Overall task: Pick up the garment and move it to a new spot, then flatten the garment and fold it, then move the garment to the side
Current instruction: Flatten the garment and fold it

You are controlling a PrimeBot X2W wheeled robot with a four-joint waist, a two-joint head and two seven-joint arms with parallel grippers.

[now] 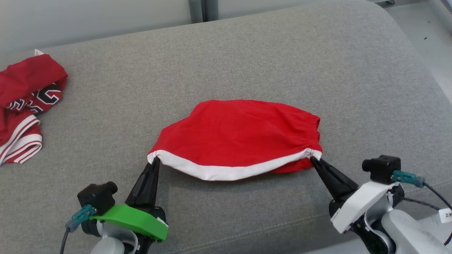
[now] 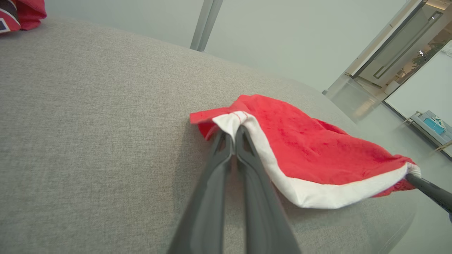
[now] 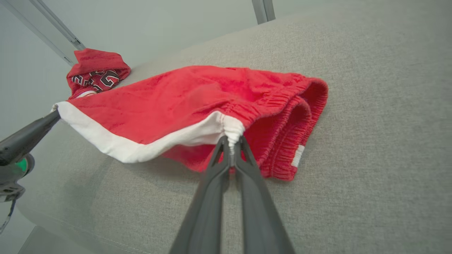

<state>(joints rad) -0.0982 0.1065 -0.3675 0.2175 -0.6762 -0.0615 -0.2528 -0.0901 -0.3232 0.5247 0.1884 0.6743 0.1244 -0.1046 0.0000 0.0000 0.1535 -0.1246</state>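
One wide grey seat (image 1: 247, 63) carries everything. The red shorts (image 1: 240, 134) lie near its middle, toward the front edge, with their white-striped side edge raised and stretched between the two hands. A second red garment (image 1: 24, 106) is bunched at the left edge, well apart. The left hand (image 1: 155, 161) is clamped on one hem corner, the right hand (image 1: 313, 160) on the waistband end of the white stripe. Folding well likely calls for a taut side edge and level hands. Open seat lies toward the back edge and the right.
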